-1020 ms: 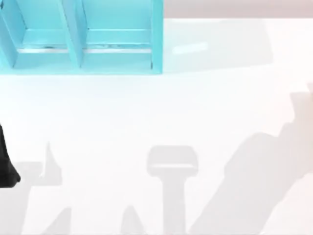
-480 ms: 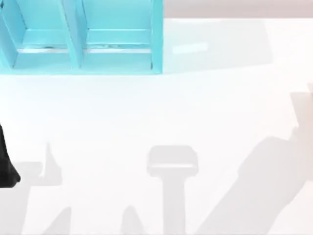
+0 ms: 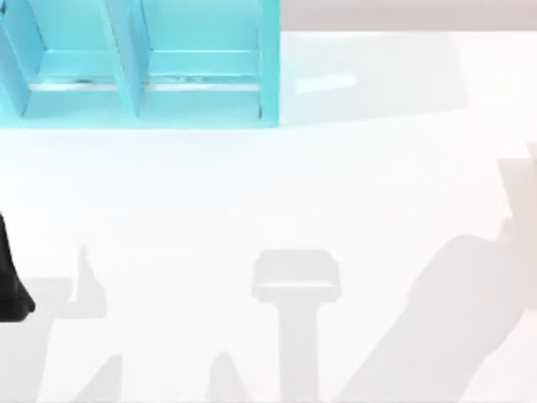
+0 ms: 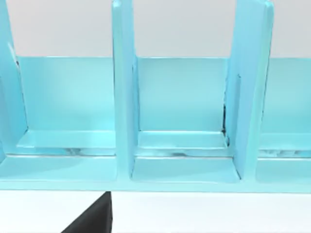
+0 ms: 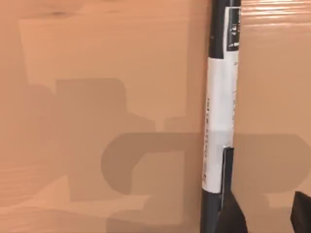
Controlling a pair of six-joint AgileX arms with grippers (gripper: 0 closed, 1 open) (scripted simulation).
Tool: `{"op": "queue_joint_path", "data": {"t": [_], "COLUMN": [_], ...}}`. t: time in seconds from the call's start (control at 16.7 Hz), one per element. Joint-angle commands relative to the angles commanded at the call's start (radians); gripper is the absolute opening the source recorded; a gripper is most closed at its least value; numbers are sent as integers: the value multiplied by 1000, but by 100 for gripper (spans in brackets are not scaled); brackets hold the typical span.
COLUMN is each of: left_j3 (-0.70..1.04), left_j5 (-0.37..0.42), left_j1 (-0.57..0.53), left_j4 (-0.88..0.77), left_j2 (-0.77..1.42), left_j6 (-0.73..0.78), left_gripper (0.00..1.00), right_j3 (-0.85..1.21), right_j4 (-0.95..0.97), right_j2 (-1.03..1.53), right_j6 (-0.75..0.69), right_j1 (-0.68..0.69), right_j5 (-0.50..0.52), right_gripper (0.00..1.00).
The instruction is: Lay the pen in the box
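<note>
**Pen at right end effector, box at rear left**

The left arm [image 3: 10,281] sits at the tabletop's [image 3: 252,193] left edge; whether its end effector is wide or narrow cannot be told. A turquoise box [image 3: 138,63] with upright dividers stands at the rear left of the tabletop, and the left wrist view faces its compartments. In the right wrist view, the pen [image 5: 221,116] lies partly beneath the left finger of the right end effector [image 5: 262,213], above a brown wooden surface [image 5: 97,73]; contact cannot be told.

A white table [image 3: 268,210] is carrying a turquoise box [image 3: 138,63] with upright dividers at its far left. In the right wrist view, the pen [image 5: 218,121] is lying on a brown wooden surface [image 5: 97,73].
</note>
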Motion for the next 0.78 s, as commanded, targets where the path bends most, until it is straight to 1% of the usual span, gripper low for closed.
{"op": "queue_joint_path", "data": {"t": [0.42, 0.48, 0.78], "left_j3": [0, 0, 0], "left_j5": [0, 0, 0], "left_j1": [0, 0, 0], "left_j4": [0, 0, 0], "left_j2": [0, 0, 0], "left_j6": [0, 0, 0], "left_gripper": [100, 100, 100], "right_j3": [0, 0, 0], "right_j4": [0, 0, 0], "right_j2": [0, 0, 0], "right_j6": [0, 0, 0], "right_j1": [0, 0, 0], "right_j5": [0, 0, 0], "right_gripper": [98, 100, 100]}}
